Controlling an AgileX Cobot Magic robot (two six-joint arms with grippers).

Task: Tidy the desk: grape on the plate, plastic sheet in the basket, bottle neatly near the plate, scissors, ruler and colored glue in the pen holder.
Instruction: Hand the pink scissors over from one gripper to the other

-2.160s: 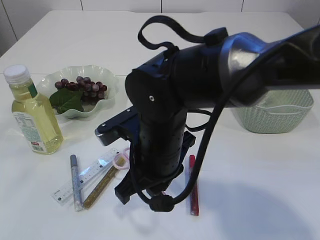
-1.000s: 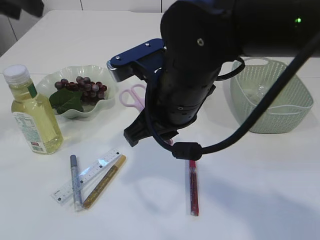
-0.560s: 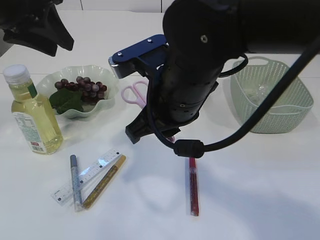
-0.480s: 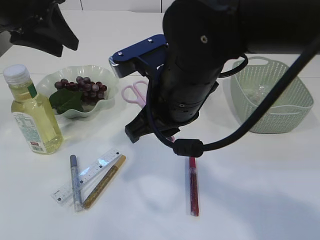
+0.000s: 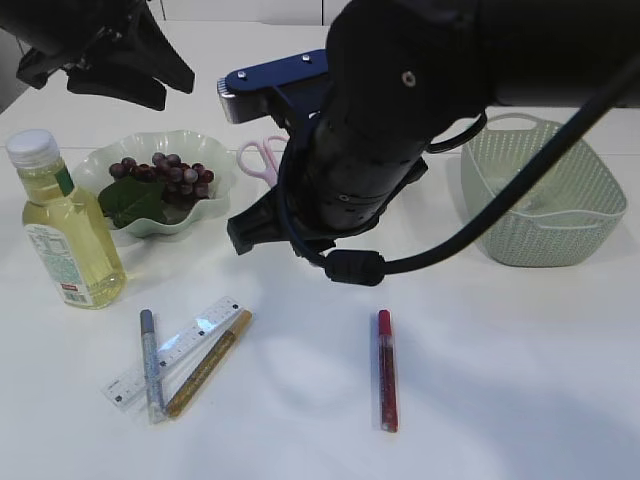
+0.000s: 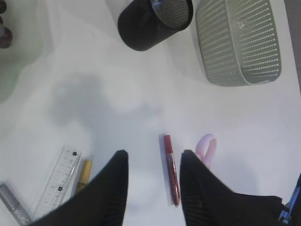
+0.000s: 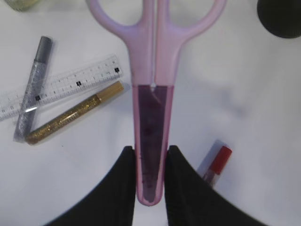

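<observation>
Beside the plate [image 5: 150, 225], right pincer [image 7: 150, 162] grips scissors [image 7: 153, 94]; left pincer [image 6: 153, 183] gapes empty.

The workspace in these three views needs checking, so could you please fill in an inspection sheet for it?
Surface: white table, bare patches clean.
Job's things: grapes on plate; bottle upright left of it; ruler and silver, gold and red glue lying flat; basket and pen holder upright.
Clutter: nothing seen.
End effectors: right shut on scissors, lifted; left open, empty.
Cables: black cable looped beneath right arm.
Surroundings: white tiled wall.
</observation>
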